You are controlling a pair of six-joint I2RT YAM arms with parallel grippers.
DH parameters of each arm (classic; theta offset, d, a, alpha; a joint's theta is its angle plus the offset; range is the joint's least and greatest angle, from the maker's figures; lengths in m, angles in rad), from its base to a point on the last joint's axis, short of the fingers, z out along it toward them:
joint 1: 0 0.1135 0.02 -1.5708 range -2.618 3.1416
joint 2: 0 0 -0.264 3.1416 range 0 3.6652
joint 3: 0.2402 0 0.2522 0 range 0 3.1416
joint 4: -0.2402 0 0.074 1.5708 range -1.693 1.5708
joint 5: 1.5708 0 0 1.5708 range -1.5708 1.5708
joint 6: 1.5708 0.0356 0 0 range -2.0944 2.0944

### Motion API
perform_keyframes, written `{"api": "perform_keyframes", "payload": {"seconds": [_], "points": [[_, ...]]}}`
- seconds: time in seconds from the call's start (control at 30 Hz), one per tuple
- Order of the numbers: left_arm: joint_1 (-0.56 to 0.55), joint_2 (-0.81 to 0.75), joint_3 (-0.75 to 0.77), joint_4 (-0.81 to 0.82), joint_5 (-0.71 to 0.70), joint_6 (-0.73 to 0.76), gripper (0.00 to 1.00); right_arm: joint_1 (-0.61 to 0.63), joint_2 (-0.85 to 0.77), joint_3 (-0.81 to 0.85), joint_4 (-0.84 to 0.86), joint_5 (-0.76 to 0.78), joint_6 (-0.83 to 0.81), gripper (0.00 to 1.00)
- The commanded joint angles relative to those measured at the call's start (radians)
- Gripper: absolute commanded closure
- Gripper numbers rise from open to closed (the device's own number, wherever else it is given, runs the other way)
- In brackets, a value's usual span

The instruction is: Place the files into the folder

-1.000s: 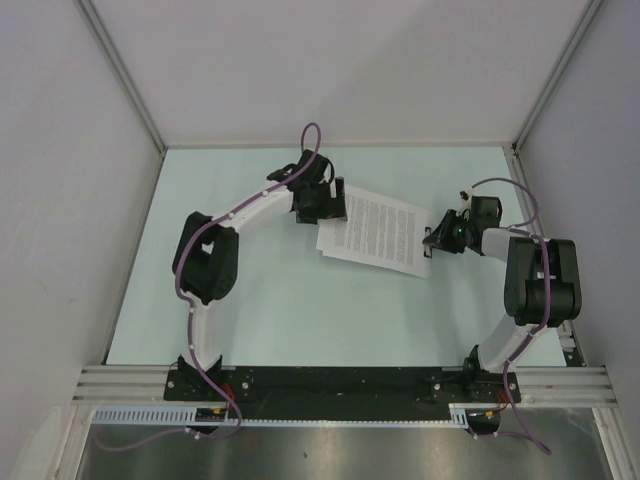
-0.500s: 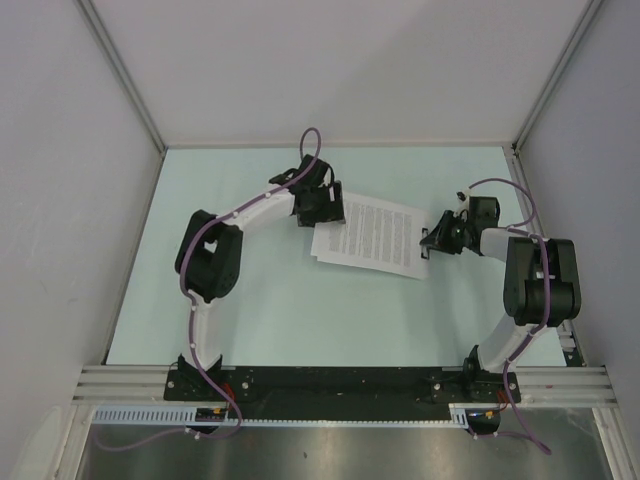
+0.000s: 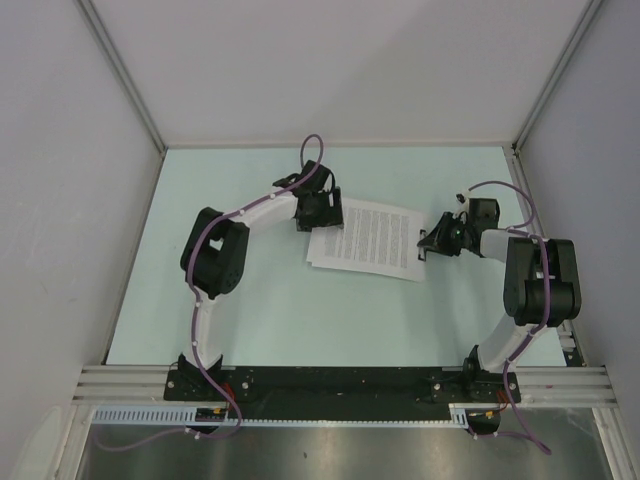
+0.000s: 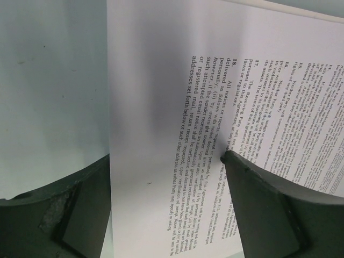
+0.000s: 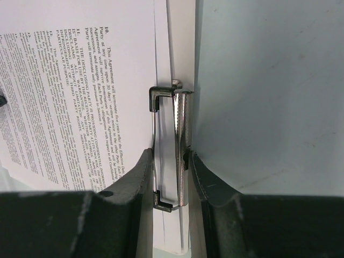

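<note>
The files (image 3: 365, 240) are printed sheets lying in a slightly fanned stack mid-table. My left gripper (image 3: 325, 212) is at their left short edge. In the left wrist view it (image 4: 164, 158) is open: one finger (image 4: 263, 204) rests on the printed sheet (image 4: 215, 80), the other (image 4: 54, 215) sits beside the sheet's edge. My right gripper (image 3: 432, 240) is at the stack's right edge. In the right wrist view it (image 5: 167, 153) is shut on the metal clip (image 5: 171, 145) of the white folder (image 5: 181, 43), next to the printed text (image 5: 80, 80). The folder board is mostly hidden under the sheets.
The pale green table (image 3: 250, 300) is walled by grey panels left, right and behind. A metal rail (image 3: 340, 385) with the arm bases runs along the near edge.
The stack of sheets has slid a little to the left and turned slightly. The right gripper moved left with it, both grippers staying at its two short edges.
</note>
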Motion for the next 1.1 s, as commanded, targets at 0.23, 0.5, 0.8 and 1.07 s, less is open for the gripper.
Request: {"api": "perform_keyframes", "payload": {"seconds": [0.23,0.5,0.8,1.07], "points": [[-0.028,-0.002,0.01,0.034,-0.011,-0.036,0.11,0.014,-0.021,-0.007,0.037,-0.047,0.028,1.0],[-0.054,0.004,0.026,0.0,-0.077,-0.042,0.04,0.021,-0.021,-0.007,0.035,-0.03,0.028,1.0],[-0.056,-0.004,0.026,0.014,-0.066,-0.056,0.03,0.044,-0.02,0.005,-0.015,0.044,0.009,1.0],[-0.048,-0.051,-0.02,0.063,0.008,-0.012,0.01,0.138,0.003,0.054,-0.109,0.193,0.0,0.36]]}}
